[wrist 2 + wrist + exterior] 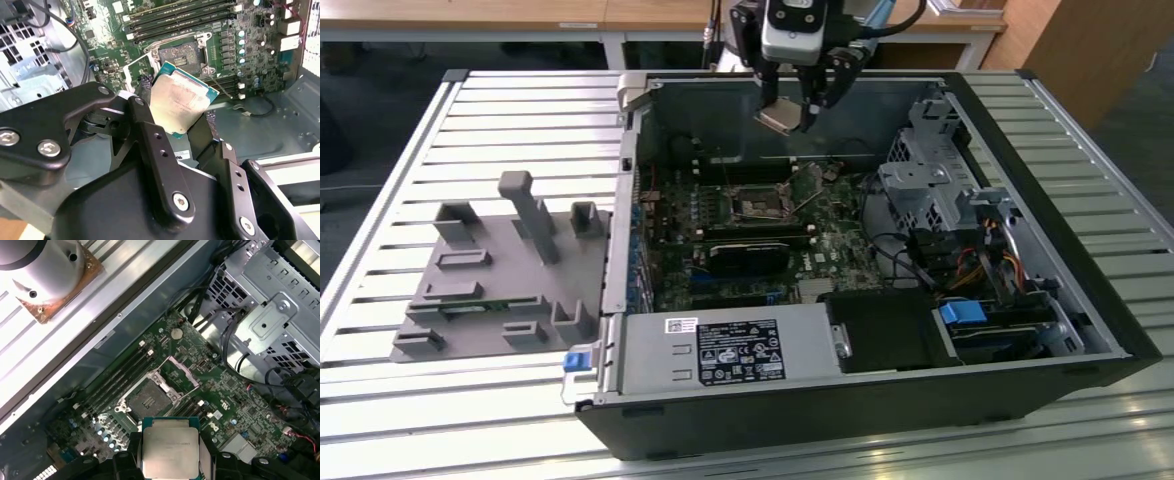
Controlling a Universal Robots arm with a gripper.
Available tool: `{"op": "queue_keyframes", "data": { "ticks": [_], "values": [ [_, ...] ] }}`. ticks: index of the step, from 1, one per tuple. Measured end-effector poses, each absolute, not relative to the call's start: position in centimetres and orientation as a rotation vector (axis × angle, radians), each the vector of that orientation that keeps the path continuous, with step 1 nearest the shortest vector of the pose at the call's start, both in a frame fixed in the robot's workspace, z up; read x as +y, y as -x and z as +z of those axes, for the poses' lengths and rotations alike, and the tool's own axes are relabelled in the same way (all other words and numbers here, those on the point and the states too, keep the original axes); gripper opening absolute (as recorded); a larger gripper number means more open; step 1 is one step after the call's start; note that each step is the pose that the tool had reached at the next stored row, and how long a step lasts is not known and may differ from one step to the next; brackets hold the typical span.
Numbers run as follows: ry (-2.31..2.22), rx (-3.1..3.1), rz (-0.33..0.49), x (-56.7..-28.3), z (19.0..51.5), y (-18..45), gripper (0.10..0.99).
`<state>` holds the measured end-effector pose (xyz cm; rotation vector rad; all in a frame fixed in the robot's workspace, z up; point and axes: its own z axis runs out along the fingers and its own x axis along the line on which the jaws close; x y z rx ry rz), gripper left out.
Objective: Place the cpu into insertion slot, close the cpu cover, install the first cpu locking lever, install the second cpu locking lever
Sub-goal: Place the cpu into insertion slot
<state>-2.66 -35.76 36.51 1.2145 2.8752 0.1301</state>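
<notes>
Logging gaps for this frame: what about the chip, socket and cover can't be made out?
Chip contact side: turned away in both wrist views, too small to tell in the exterior view.
Chip's gripped end: first wrist view, cut off by the picture edge, with the gripper on both sides.
Socket pins: exterior view, too small.
Cover lower part: second wrist view, behind the chip.
</notes>
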Motion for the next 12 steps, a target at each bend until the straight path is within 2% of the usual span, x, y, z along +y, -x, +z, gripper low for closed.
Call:
{"op": "queue_keyframes", "data": {
  "ticks": [12],
  "values": [
    [-1.415, 2.775, 0.127, -35.76, 36.44, 2.74, 0.541]
  ]
}}
